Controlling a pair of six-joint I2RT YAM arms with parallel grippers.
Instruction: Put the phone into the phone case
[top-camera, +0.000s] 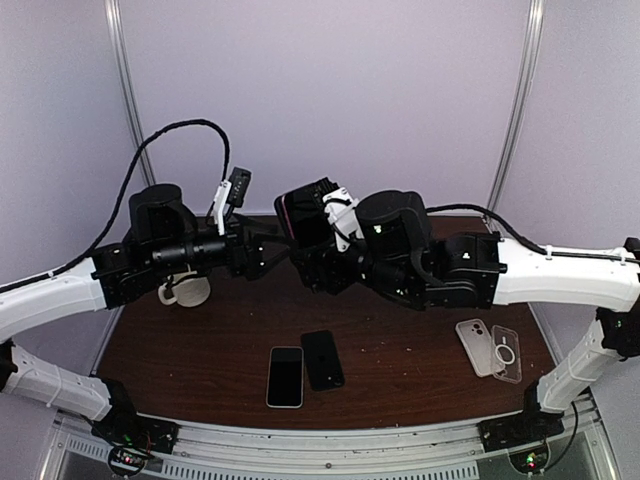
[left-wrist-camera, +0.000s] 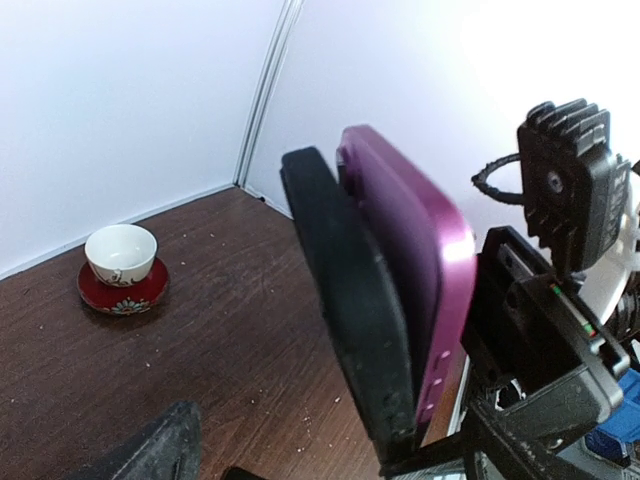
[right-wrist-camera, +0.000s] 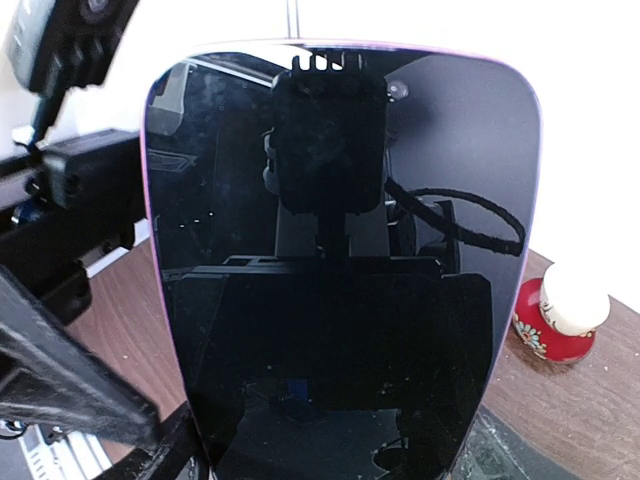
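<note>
A phone with a dark screen (right-wrist-camera: 335, 250) sits in a purple case (left-wrist-camera: 415, 240) and is held upright in the air above the table's back. My right gripper (right-wrist-camera: 335, 455) is shut on its lower end, with the screen facing the right wrist camera. In the top view the cased phone (top-camera: 300, 212) is between the two wrists. My left gripper (left-wrist-camera: 270, 430) is open. Its black fingers (left-wrist-camera: 345, 300) stand clear of the purple case, with nothing between them.
Two phones lie face up at the table's front middle, one white-edged (top-camera: 285, 376) and one black (top-camera: 322, 359). A white case (top-camera: 476, 345) and a clear case (top-camera: 507, 353) lie at the right. A white cup on a red saucer (top-camera: 185, 292) stands at the back middle.
</note>
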